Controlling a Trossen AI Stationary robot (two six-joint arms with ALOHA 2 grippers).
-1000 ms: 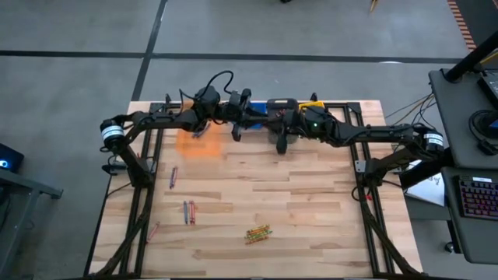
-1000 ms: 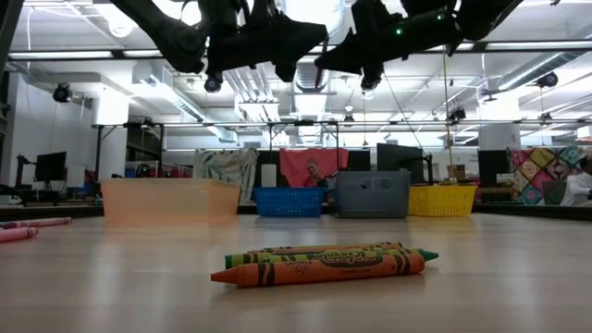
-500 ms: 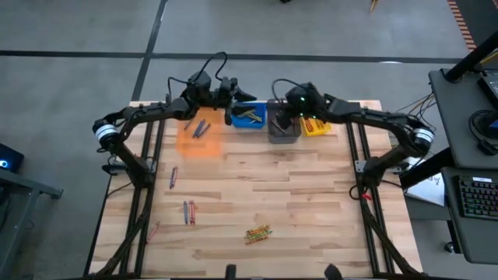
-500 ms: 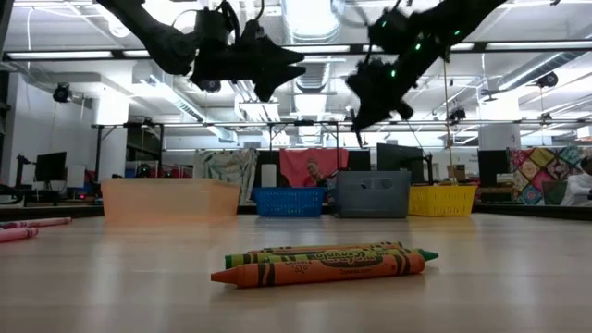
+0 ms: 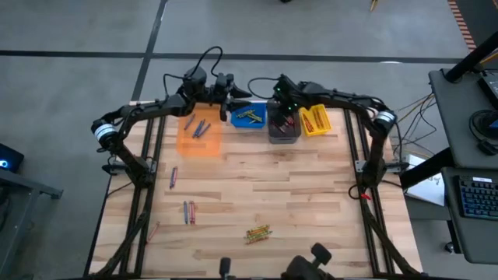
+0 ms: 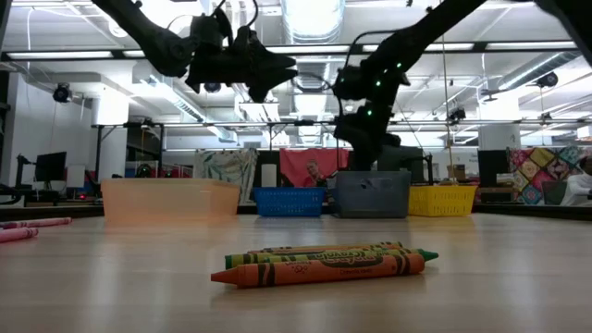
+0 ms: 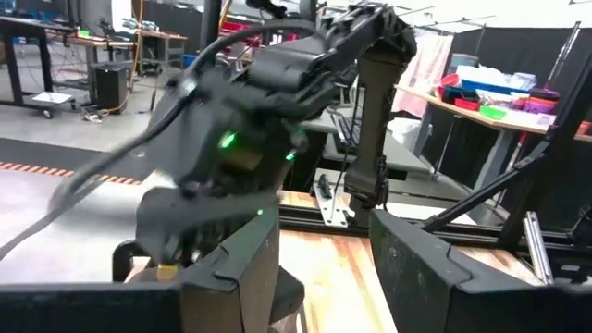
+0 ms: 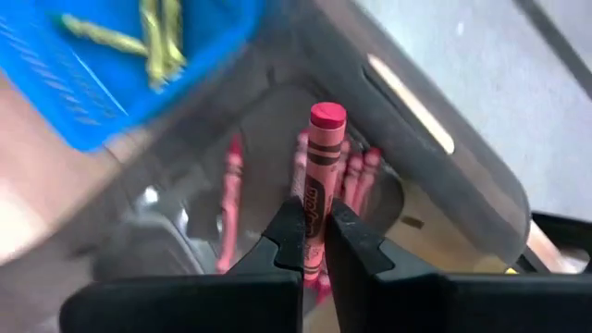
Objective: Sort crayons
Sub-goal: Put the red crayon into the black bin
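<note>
Red crayon [image 8: 317,199] pinched between the jaws of the right gripper [image 8: 313,242], long axis running straight out past the fingertips, tip hanging over the open grey bin [image 5: 283,128] at the far edge of the surface. Other red crayons [image 8: 356,176] already lie inside that bin, directly beneath. Judgement: release is next; the drop looks lined up. Left gripper [image 5: 231,92] waits above the blue bin [image 5: 250,118], jaws spread, empty. Loose crayons [image 5: 258,232] remain near the near edge.
</note>
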